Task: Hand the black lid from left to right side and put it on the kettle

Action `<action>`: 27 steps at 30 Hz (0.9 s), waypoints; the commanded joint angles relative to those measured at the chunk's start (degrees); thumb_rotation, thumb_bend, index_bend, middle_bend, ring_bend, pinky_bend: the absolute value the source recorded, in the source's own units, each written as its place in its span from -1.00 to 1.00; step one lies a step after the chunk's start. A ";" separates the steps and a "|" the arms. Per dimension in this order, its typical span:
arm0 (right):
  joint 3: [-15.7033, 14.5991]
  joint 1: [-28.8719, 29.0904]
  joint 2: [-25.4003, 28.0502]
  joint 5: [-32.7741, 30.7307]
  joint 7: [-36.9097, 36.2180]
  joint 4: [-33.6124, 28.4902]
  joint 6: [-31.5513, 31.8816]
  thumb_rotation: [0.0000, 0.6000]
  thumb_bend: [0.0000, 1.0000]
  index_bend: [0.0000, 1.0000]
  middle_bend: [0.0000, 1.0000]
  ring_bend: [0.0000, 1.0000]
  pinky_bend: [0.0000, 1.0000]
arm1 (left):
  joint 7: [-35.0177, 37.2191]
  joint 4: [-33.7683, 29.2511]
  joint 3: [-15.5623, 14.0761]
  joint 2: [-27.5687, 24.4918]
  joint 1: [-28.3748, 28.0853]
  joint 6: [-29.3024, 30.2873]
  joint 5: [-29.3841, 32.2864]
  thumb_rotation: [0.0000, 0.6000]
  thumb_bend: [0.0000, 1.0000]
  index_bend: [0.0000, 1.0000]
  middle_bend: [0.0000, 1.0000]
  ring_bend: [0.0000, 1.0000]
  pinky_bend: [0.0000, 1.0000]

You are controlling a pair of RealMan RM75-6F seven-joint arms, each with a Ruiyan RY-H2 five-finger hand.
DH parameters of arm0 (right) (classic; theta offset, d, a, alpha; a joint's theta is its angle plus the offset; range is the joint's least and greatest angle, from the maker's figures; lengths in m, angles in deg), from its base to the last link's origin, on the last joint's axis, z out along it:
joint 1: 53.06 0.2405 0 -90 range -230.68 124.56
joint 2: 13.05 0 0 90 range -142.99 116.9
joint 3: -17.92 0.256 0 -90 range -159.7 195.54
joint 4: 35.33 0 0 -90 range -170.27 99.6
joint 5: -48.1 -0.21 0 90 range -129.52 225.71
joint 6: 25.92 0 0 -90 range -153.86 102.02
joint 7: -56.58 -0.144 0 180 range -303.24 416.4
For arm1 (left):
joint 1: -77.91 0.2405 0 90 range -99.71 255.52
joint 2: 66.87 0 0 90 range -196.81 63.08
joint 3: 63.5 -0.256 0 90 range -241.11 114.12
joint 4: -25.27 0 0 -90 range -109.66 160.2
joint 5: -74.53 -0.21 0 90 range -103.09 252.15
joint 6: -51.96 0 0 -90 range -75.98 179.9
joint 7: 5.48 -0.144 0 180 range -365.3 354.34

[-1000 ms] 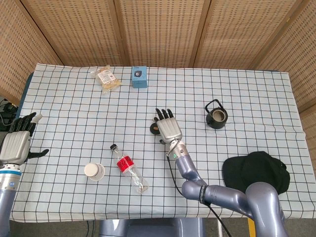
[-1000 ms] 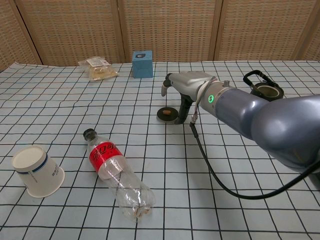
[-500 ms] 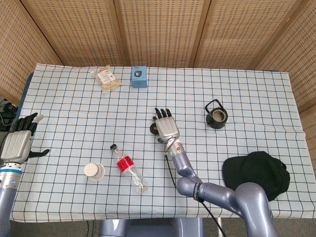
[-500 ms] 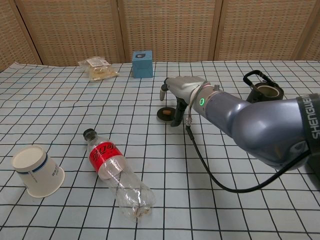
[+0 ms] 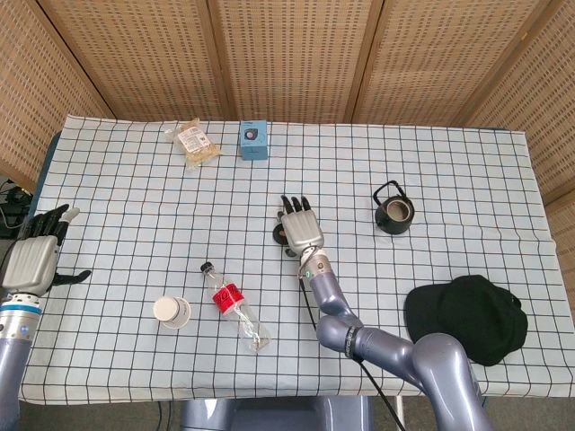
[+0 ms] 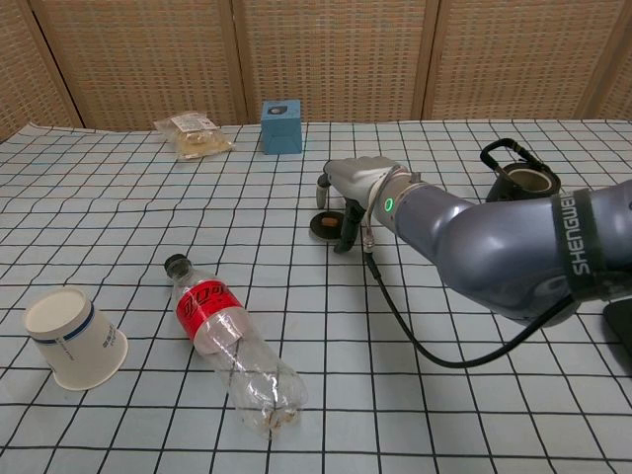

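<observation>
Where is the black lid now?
The black lid lies on the table near its centre, under the right robot hand, left of the kettle.

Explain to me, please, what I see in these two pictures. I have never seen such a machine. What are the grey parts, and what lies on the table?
The grey parts are two robot arms, each ending in a hand with fingers. One picture looks down from the robot's head, the other looks forward from its chest.

The right hand reaches over the small black lid, which lies flat on the checked table. Whether the fingers already touch it is hard to tell. The left hand waits at the table's edge, open, holding nothing.

Also on the table: an open kettle, a bottle lying down, a paper cup standing upside down, a blue box, a snack bag and a black cap.
</observation>
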 commanded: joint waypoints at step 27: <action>0.28 -1.47 1.65 2.13 2.39 -4.83 5.53 1.00 -0.03 -0.08 -0.83 -1.00 -1.00 | -0.39 -0.43 -0.41 0.26 -0.04 -0.48 -1.38 1.00 -0.85 -0.99 -1.00 -1.00 -1.00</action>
